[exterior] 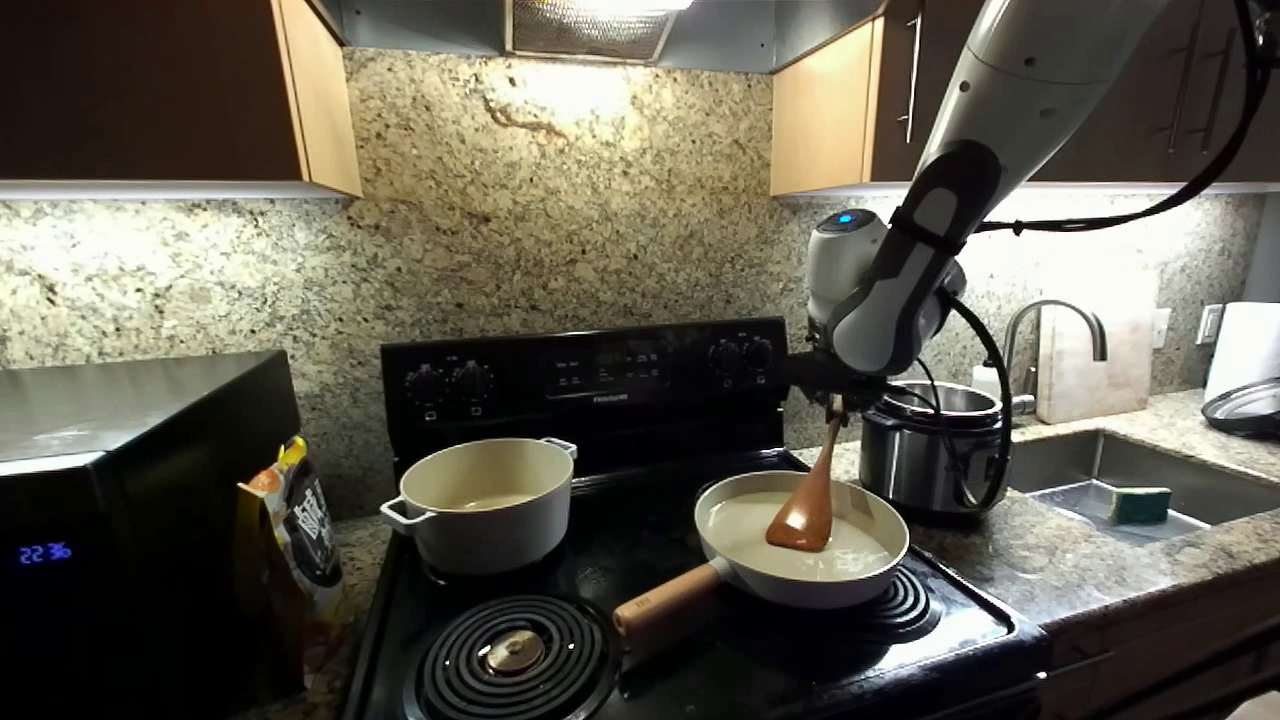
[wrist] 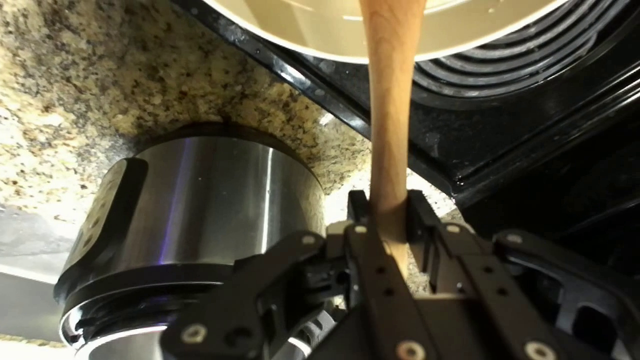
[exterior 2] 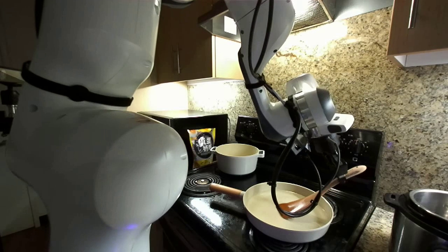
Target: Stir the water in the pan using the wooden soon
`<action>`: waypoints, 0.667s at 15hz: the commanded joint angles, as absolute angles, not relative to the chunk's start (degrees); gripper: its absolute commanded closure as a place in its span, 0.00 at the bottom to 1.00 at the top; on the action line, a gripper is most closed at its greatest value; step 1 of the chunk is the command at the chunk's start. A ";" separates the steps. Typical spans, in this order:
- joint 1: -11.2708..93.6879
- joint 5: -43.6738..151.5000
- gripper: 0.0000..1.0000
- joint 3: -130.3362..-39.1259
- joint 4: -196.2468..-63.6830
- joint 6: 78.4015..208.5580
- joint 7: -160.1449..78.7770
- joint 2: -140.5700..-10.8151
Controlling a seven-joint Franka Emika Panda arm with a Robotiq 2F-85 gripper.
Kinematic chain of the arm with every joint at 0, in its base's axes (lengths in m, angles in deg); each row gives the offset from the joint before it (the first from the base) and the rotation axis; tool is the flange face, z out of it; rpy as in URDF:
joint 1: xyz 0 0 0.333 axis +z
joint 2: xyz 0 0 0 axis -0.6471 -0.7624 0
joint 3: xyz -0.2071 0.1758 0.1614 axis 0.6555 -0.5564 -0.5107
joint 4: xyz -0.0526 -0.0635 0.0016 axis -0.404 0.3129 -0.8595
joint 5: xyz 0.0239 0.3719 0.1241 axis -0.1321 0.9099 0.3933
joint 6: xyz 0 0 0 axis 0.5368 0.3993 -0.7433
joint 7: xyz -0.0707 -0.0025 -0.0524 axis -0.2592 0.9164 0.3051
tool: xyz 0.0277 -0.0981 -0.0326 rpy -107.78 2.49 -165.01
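Note:
The pale pan (exterior: 800,588) sits on a stove burner, its wooden handle pointing to the front left in an exterior view; it also shows in an exterior view (exterior 2: 290,235). Shallow water (exterior: 855,550) with reflections covers its floor. My gripper (wrist: 390,212) is shut on the upper handle of the wooden spoon (wrist: 391,110). The spoon slants down into the pan, its broad head (exterior: 803,515) in the water. In an exterior view the handle end sticks out past the gripper (exterior 2: 342,177). The pan is mostly cut off at the top of the wrist view.
A steel multicooker (exterior: 930,465) stands on the counter right beside the stove, close to my gripper. A white pot (exterior: 490,535) sits on the back left burner. The stove's control panel (exterior: 600,375) rises behind. A cable loop (exterior 2: 280,206) hangs from the arm over the pan.

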State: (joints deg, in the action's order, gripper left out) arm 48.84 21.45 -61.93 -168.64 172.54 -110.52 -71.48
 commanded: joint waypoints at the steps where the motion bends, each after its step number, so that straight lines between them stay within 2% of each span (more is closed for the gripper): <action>1: 42.40 26.59 0.95 -67.43 -171.13 171.95 -102.26 -67.22; 10: 41.07 30.45 0.95 -72.35 -167.65 169.68 -98.16 -71.49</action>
State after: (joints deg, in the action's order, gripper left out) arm 41.50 28.12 -71.15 -168.65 170.76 -100.50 -70.68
